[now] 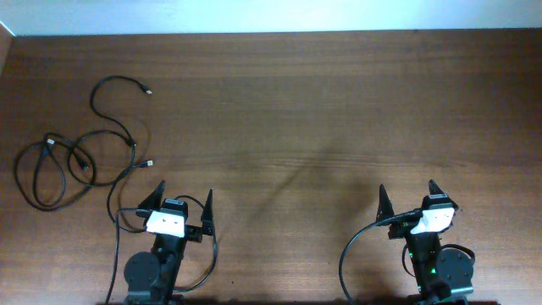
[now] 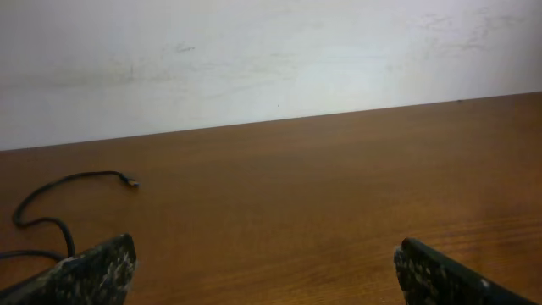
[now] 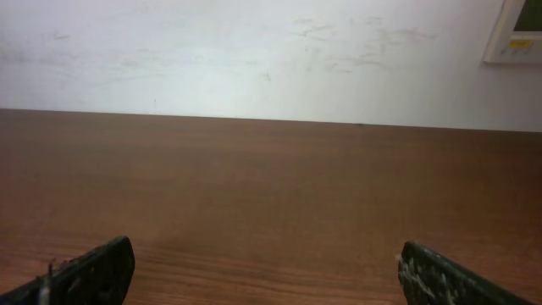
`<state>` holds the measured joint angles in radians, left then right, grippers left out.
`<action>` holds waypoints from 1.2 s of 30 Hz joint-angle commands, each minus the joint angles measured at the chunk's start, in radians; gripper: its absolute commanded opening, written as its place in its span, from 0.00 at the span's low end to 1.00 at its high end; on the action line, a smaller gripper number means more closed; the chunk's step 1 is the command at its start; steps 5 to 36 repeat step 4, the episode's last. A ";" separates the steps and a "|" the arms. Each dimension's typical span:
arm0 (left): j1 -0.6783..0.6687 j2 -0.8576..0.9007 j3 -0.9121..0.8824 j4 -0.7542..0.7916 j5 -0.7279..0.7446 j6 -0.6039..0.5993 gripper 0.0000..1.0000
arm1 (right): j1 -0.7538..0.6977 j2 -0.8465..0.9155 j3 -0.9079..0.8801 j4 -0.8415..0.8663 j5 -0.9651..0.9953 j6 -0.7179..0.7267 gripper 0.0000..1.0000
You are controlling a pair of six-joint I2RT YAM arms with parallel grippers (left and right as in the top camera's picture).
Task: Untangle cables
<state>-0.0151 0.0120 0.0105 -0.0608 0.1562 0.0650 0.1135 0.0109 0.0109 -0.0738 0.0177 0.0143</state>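
The cables (image 1: 80, 157) are thin black cords lying in loose overlapping loops at the left of the wooden table, with metal-tipped plug ends at the far left (image 1: 148, 91) and lower down (image 1: 149, 162). One cord with its plug end shows in the left wrist view (image 2: 72, 182). My left gripper (image 1: 182, 203) is open and empty at the front left, just right of the cables; its jaws also show in the left wrist view (image 2: 262, 267). My right gripper (image 1: 408, 202) is open and empty at the front right; its jaws also show in the right wrist view (image 3: 267, 267).
The brown wooden table (image 1: 322, 110) ends at a white wall along the far edge. Thicker black cords (image 1: 351, 246) run from each arm base at the front edge. A white wall fixture (image 3: 515, 32) sits at the upper right of the right wrist view.
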 commanded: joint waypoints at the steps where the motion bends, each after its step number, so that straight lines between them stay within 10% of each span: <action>1: -0.004 -0.007 -0.002 -0.008 -0.015 0.019 0.99 | -0.003 -0.007 -0.005 -0.006 -0.003 -0.007 0.98; 36: -0.004 -0.007 -0.002 -0.008 -0.015 0.019 0.99 | -0.003 -0.007 -0.005 -0.007 -0.003 -0.007 0.98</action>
